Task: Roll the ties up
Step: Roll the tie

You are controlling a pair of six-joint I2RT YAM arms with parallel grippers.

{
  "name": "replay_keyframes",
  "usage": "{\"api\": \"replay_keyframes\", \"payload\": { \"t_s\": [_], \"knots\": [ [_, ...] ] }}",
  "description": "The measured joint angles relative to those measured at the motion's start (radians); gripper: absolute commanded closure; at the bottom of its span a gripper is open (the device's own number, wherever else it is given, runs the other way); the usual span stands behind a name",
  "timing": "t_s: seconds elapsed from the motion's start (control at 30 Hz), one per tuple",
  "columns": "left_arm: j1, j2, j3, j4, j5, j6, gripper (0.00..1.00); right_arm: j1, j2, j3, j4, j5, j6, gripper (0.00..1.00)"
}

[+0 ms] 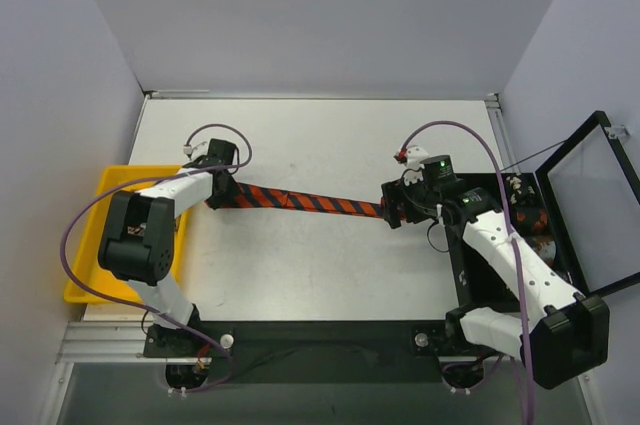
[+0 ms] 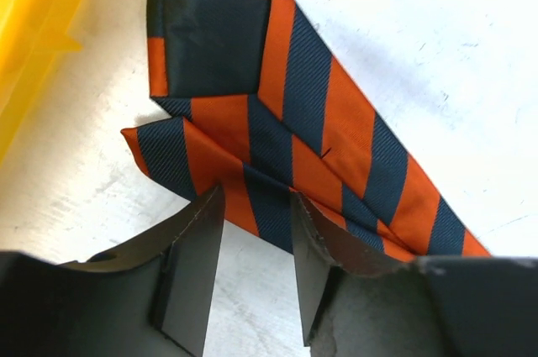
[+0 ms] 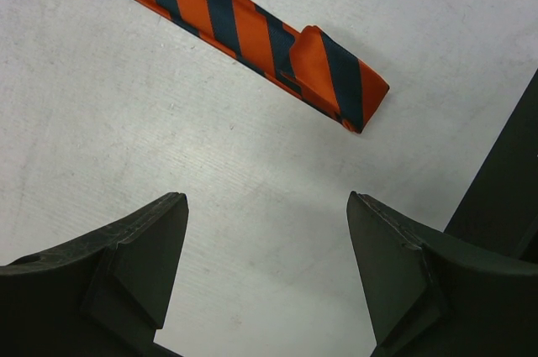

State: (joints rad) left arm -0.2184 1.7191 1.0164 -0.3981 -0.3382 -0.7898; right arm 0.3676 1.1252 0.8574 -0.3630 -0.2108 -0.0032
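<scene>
One tie (image 1: 300,201) with red-orange and navy blue diagonal stripes lies stretched across the white table between my two grippers. In the left wrist view its wide end (image 2: 319,122) is folded over on itself. My left gripper (image 1: 222,190) is open, and its fingertips (image 2: 256,197) are at the edge of that folded end, with bare table showing between the jaws. My right gripper (image 1: 392,210) is wide open and empty (image 3: 267,197). It hovers just short of the tie's narrow end (image 3: 336,71), which has a small fold at its tip.
A yellow tray (image 1: 85,245) sits at the table's left edge, close to the left gripper, and also shows in the left wrist view (image 2: 34,4). A black box (image 1: 505,195) with an open lid (image 1: 590,195) stands at the right, holding patterned brown fabric (image 1: 530,220). Purple cables loop over both arms.
</scene>
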Motion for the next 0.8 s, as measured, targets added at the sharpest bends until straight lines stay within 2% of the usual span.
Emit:
{"api": "replay_keyframes", "payload": {
  "t_s": [0.37,0.5,0.77,0.8],
  "knots": [
    [0.0,0.035,0.03,0.008,-0.002,0.014,0.57,0.0,0.026,0.0,0.0,0.0,0.0,0.22],
    [0.0,0.042,0.039,0.005,-0.002,0.022,0.68,0.0,0.03,0.0,0.0,0.0,0.0,0.22],
    [0.0,0.077,0.076,0.004,-0.001,0.039,0.81,0.0,0.032,0.0,0.0,0.001,-0.001,0.22],
    [0.0,0.079,0.077,0.005,-0.001,0.04,0.86,0.0,0.032,0.0,0.0,0.001,-0.001,0.22]
  ]
}}
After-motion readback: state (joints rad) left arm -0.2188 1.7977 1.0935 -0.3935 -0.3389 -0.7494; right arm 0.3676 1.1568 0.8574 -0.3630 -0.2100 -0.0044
